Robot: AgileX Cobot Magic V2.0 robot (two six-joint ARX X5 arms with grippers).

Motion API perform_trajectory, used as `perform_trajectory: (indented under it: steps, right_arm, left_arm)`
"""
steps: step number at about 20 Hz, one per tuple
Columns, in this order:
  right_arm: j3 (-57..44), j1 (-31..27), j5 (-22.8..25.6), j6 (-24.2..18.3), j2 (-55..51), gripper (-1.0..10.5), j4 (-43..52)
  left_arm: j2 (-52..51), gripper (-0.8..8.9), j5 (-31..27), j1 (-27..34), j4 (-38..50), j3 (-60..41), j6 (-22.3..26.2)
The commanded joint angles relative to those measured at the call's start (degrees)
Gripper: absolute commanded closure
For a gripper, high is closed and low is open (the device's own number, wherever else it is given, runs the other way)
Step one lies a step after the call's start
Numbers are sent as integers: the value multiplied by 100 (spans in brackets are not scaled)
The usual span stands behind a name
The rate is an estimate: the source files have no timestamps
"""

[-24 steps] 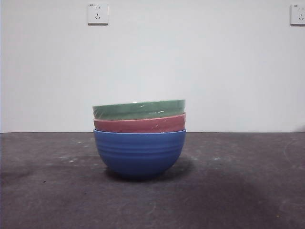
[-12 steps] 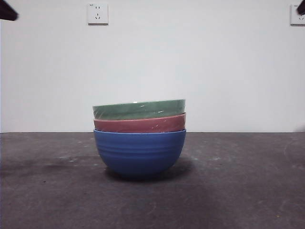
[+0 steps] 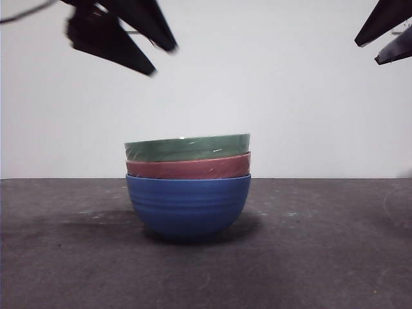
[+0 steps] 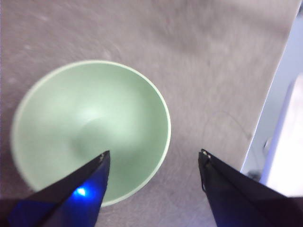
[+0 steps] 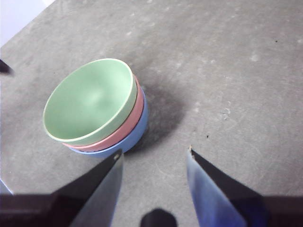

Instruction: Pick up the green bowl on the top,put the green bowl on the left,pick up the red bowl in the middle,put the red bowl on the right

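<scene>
The green bowl sits on top of a stack, nested in the red bowl, which sits in a blue bowl on the table's middle. My left gripper hangs open and empty above and left of the stack. In the left wrist view the green bowl lies below the open gripper, with one jaw over its rim. My right gripper is open and empty, high at the right. The right wrist view shows the gripper away from the green bowl, red bowl and blue bowl.
The dark grey table stretches to both sides of the stack. A white wall stands behind. The table's edge and a pale surface beyond it show in the left wrist view.
Both arms have come into the front view: the left from the top-left corner toward the stack, the right at the top-right corner. The bowls have not moved.
</scene>
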Motion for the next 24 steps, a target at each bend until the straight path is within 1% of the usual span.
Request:
perform_trajectory:
  steps: [1, 5, 10, 13, 15, 17, 19, 23, 24]
  right_arm:
    - [20, 13, -4, -39, 20, 725, 31]
    - [20, 13, -4, -39, 20, 725, 28]
    - [20, 13, -4, -42, 20, 725, 28]
    - [20, 13, -4, -39, 20, 725, 24]
    - [20, 13, -4, -42, 20, 725, 20]
    - [20, 13, -4, -42, 20, 725, 15]
    - [20, 13, -4, -42, 20, 725, 4]
    - [20, 13, 11, -42, 20, 726, 0]
    - [20, 13, 11, -42, 20, 726, 0]
  left_arm:
    - [391, 501, -302, -323, -87, 140, 452]
    - [905, 503, -341, -608, 33, 173, 496]
    - [1370, 503, -640, -756, 81, 173, 527]
    - [1486, 507, -654, -774, 85, 173, 581]
    - [1502, 564, -743, -782, 92, 173, 619]
    - [1502, 668, -737, -782, 122, 173, 634]
    - [1499, 734, -737, -782, 138, 179, 671]
    - [1499, 823, -719, -785, 136, 186, 726]
    - [1499, 822, -719, -785, 136, 186, 726]
